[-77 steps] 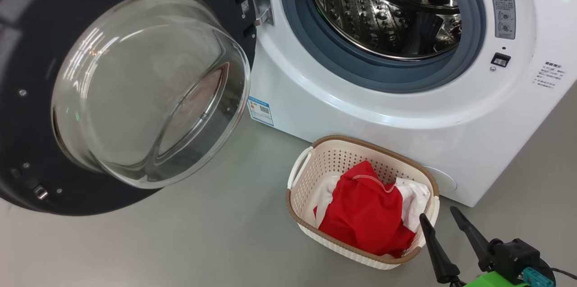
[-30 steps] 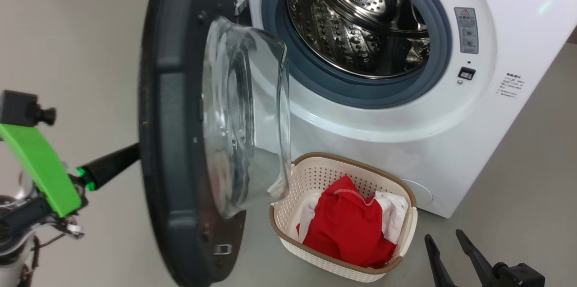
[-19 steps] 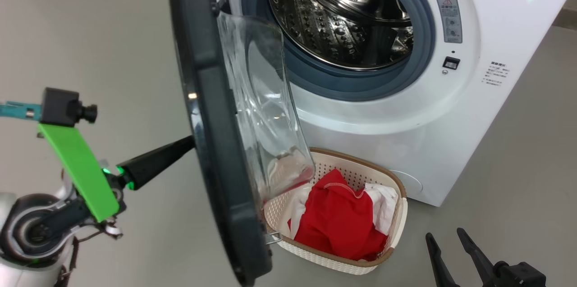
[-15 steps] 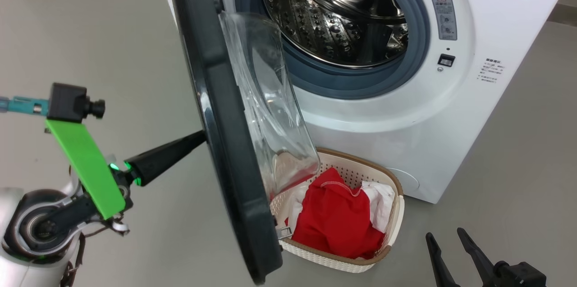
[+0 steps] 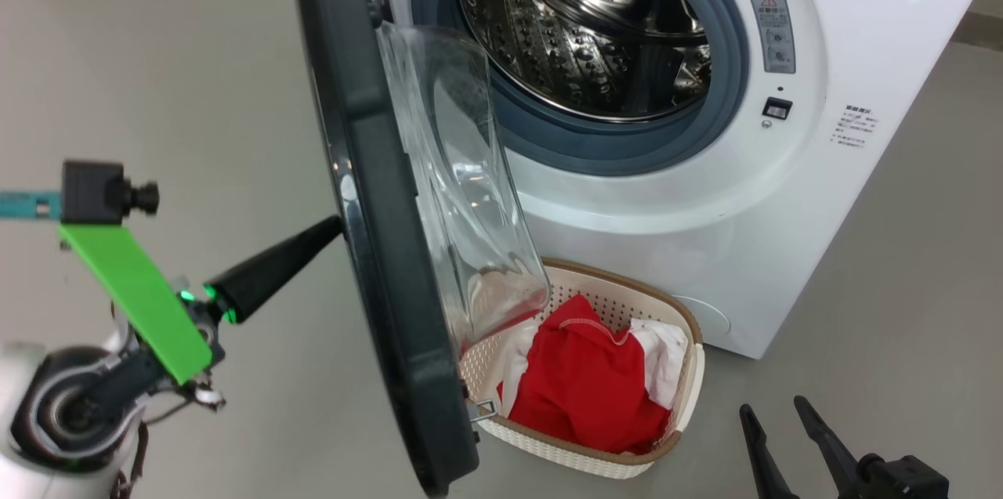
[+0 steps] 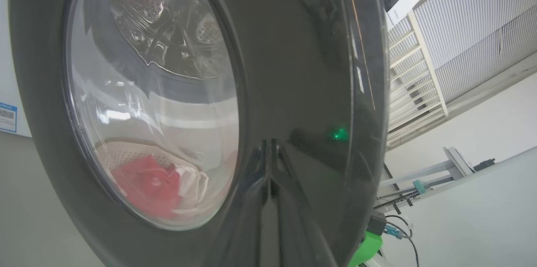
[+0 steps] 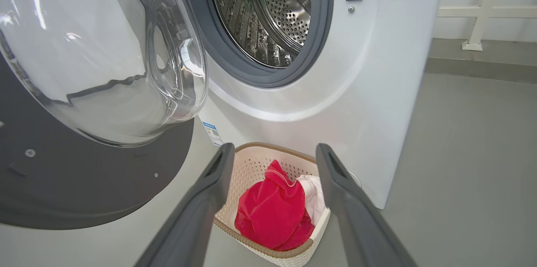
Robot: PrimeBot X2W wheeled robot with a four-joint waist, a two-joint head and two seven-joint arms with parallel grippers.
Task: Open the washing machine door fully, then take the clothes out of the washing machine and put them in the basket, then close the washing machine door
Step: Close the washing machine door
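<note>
Clothes (image 5: pixel 584 389) are lying in the basket (image 5: pixel 580 458) beside the washing machine (image 5: pixel 744 233); its drum (image 5: pixel 564 37) is showing bare steel, seemingly. My left fingers (image 5: pixel 266 276), pressed together, are touching the door (image 5: pixel 376 248); my right fingers (image 7: pixel 209 191) are hanging spread, holding nothing.

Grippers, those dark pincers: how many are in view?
2. The left gripper, shut, tip on the outside of the washing machine door; the right gripper, open, at the head view's lower right, near the basket.

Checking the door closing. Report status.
Left claw shut, tip on outer face of washing machine door; right claw open, idle. Door half shut; clothes in basket. Basket close under door's swing.
</note>
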